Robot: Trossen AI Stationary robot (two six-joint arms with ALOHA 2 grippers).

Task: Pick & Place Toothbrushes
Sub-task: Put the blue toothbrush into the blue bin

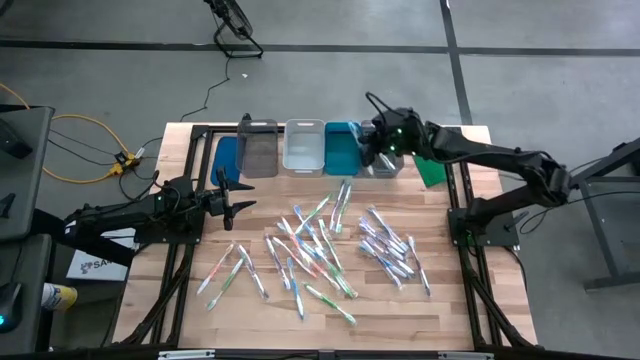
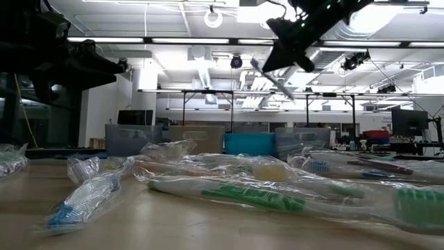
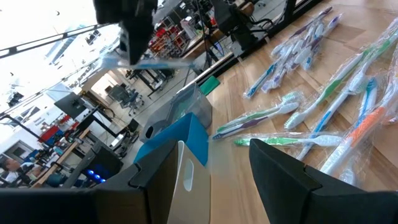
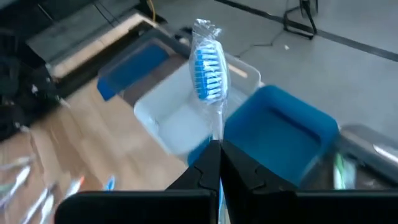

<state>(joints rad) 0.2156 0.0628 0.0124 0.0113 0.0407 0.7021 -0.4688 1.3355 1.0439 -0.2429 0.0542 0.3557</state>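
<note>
Now: a wrapped toothbrush carried above the bins.

Left of the teal bin point(image 1: 341, 147) the left gripper point(image 1: 232, 199) waits, fingers spread and empty. Over that bin's right side the right gripper point(image 4: 219, 163) pinches one blue toothbrush point(image 4: 208, 71) by its handle, head pointing away, long axis across the fingers. The slick wrapper could slip, dropping it outside.
</note>
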